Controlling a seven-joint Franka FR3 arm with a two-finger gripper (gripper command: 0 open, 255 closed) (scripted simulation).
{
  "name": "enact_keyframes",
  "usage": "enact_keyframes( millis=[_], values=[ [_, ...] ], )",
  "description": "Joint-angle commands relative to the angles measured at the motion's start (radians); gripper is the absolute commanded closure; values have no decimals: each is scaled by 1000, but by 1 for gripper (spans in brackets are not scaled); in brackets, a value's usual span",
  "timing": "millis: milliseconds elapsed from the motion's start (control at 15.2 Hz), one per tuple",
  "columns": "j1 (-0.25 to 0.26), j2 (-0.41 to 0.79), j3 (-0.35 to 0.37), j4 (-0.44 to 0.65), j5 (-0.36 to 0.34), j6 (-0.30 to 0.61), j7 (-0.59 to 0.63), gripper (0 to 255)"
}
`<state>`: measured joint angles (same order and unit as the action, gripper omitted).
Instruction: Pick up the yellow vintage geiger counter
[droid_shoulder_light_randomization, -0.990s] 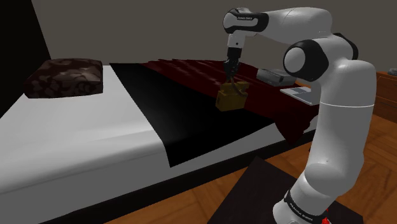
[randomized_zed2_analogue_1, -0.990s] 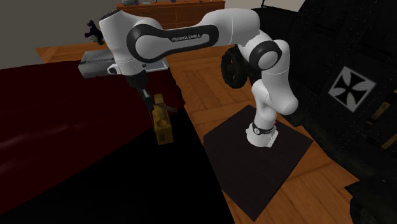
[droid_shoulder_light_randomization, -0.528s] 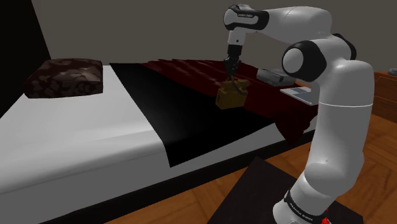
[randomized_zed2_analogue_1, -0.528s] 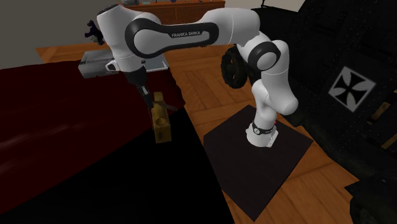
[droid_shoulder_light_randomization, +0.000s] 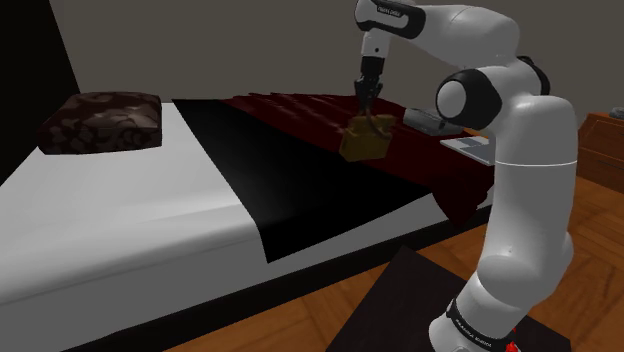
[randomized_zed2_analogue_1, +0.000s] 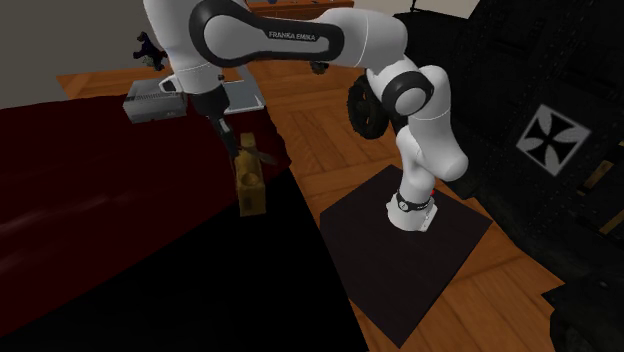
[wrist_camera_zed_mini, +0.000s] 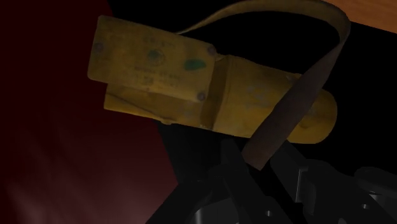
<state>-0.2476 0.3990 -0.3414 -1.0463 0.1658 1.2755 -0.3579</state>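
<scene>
The yellow geiger counter (droid_shoulder_light_randomization: 363, 143) is a worn box with a brown carrying strap, and it hangs in the air above the dark red blanket (droid_shoulder_light_randomization: 296, 113) of the bed. My black gripper (droid_shoulder_light_randomization: 367, 108) is right above it, shut on the strap. In the second exterior view the geiger counter (randomized_zed2_analogue_1: 250, 186) dangles below the gripper (randomized_zed2_analogue_1: 229, 136), near the bed's edge. In the wrist view the geiger counter (wrist_camera_zed_mini: 191, 83) hangs tilted just beyond the gripper (wrist_camera_zed_mini: 257, 164), and its strap (wrist_camera_zed_mini: 298, 97) loops down between the fingers.
The bed has a white sheet (droid_shoulder_light_randomization: 120, 225), a black cover (droid_shoulder_light_randomization: 270, 185) and a dark patterned pillow (droid_shoulder_light_randomization: 100, 121) at the shoulder view's left. A grey boxy device (droid_shoulder_light_randomization: 432, 121) and a flat white item (droid_shoulder_light_randomization: 470, 147) lie behind the arm. Wooden floor (randomized_zed2_analogue_1: 330, 150) and a dark mat (randomized_zed2_analogue_1: 410, 260) surround the stand.
The arm has risen a little, and the geiger counter has gone up with it, hanging from its strap higher above the blanket.
</scene>
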Motion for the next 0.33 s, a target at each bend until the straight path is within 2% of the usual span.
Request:
enact_keyframes(
  millis=[0, 132, 264],
  values=[
    [-14, 31, 1, 80, 11, -48, 0, 255],
    [-29, 61, 2, 157, 22, -95, 2, 255],
    [-30, 63, 2, 163, 22, -99, 2, 255]
  ],
)
